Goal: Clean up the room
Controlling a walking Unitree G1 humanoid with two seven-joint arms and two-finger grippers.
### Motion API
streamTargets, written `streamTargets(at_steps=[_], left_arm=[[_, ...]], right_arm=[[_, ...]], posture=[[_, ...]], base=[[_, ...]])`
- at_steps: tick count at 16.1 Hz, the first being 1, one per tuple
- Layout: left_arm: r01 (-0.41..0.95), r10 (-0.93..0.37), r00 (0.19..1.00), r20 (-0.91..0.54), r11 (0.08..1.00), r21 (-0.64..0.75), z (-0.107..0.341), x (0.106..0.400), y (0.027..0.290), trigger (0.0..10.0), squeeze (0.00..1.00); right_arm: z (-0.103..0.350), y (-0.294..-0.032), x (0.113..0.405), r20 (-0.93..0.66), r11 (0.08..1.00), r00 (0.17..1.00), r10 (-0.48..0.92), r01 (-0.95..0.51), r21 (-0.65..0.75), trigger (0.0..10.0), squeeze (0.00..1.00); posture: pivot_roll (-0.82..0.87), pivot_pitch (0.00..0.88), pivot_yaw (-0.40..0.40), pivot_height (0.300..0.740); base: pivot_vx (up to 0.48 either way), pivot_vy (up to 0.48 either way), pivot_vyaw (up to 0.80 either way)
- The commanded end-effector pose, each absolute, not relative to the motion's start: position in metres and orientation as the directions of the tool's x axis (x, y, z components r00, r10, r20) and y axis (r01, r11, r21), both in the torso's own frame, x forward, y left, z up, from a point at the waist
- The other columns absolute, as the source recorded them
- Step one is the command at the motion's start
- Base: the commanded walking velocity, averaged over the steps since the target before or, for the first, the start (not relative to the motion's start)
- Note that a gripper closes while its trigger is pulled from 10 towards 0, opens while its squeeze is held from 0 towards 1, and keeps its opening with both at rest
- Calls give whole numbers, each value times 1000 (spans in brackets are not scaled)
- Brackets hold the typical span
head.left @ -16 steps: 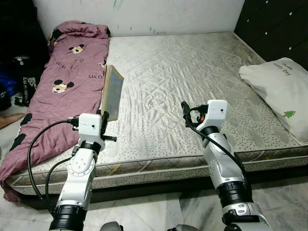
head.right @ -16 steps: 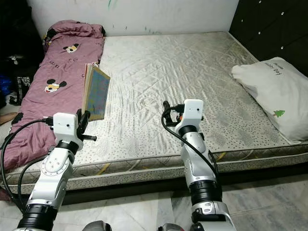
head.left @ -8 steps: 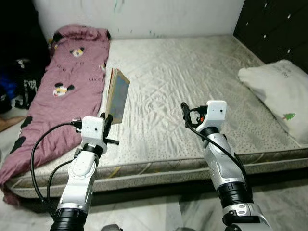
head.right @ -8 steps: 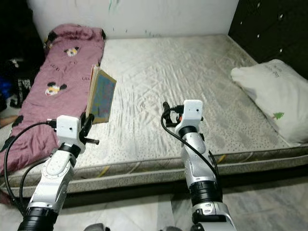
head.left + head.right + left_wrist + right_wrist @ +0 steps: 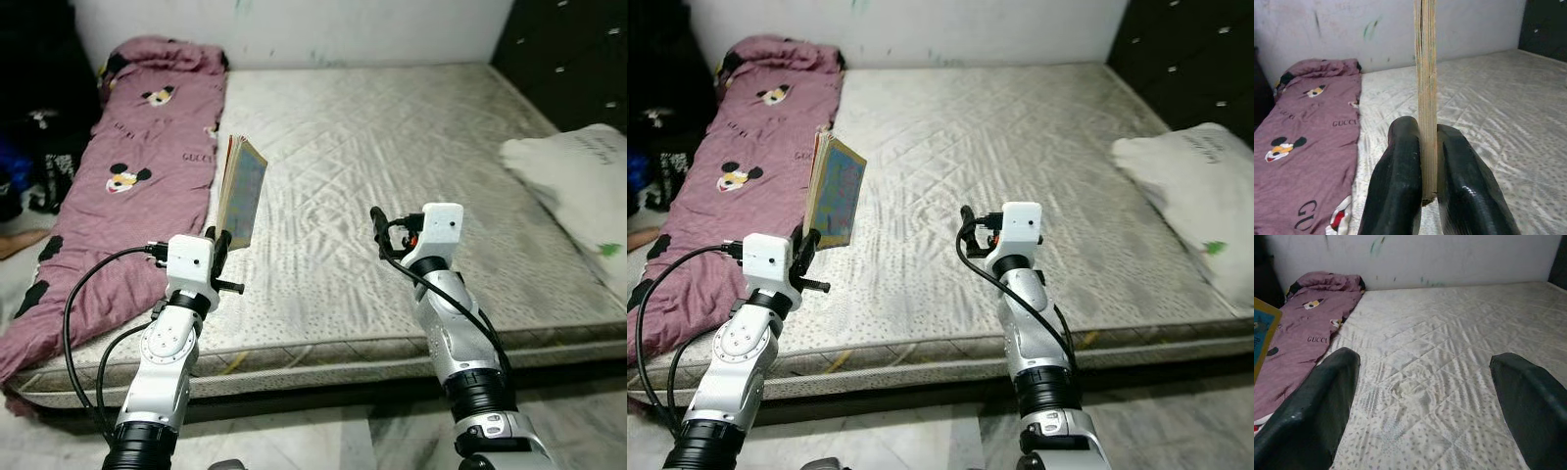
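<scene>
- We see our left gripper [image 5: 223, 240] at the lower left of the head view, its two black fingers [image 5: 1400, 181] pinched on the bottom edge of a thin book [image 5: 240, 191].
- The book stands upright on its edge above the gripper, held over the near left part of the mattress [image 5: 392, 147], just beside the purple blanket [image 5: 137, 166].
- Our right gripper [image 5: 1425, 401] hovers at lower centre over the mattress, fingers spread wide and holding nothing.
- The blanket, printed with cartoon mice, runs along the left side of the mattress.
- A white pillow [image 5: 578, 186] lies at the right edge of the frame.
</scene>
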State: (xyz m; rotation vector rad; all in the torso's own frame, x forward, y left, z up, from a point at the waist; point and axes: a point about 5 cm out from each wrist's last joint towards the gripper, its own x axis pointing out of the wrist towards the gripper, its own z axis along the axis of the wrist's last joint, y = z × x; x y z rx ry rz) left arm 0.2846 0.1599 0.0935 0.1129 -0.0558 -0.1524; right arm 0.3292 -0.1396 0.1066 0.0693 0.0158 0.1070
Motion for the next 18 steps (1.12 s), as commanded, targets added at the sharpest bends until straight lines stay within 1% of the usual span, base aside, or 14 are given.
streamTargets(at_steps=[1, 2, 6, 9, 11, 12, 16, 18], left_arm=[[144, -159, 981, 113, 981, 126, 107, 288, 161, 10000, 0], [142, -157, 981, 116, 982, 127, 108, 288, 161, 10000, 0], [138, -152, 982, 116, 983, 123, 108, 290, 162, 10000, 0], [97, -110, 988, 109, 988, 119, 108, 292, 162, 10000, 0], [88, -103, 989, 107, 987, 137, 106, 291, 163, 10000, 0], [81, -98, 990, 103, 984, 157, 105, 291, 164, 10000, 0], [98, -116, 988, 99, 982, 162, 106, 292, 161, 10000, 0], [104, -122, 987, 102, 981, 165, 107, 293, 160, 10000, 0]], right_arm=[[109, -141, 332, -2, 992, 994, 110, -110, 60, 10000, 0], [109, -148, 331, 2, 994, 996, 84, -84, 63, 10000, 0], [108, -149, 330, -2, 995, 998, 70, -70, 74, 10000, 0], [107, -150, 330, -4, 996, 998, 61, -61, 59, 10000, 0], [105, -149, 330, -4, 997, 998, 61, -60, 43, 10000, 0], [104, -148, 330, -7, 996, 999, 50, -49, 69, 10000, 0], [104, -145, 331, -4, 996, 998, 55, -54, 68, 10000, 0], [104, -145, 331, -4, 996, 998, 56, -56, 71, 10000, 0]], posture=[[-89, 0, -3, 740], [-89, 0, -2, 740], [-93, 0, 7, 740], [-89, 0, 9, 740], [-86, 0, 11, 740], [-85, 0, 14, 740], [-86, 0, 15, 740], [-85, 0, 15, 740]], base=[[349, 0, 0], [352, 0, 0], [321, 0, 0], [0, 0, 0], [0, 0, 647], [0, 0, 0], [0, 0, 0], [0, -274, 0]])
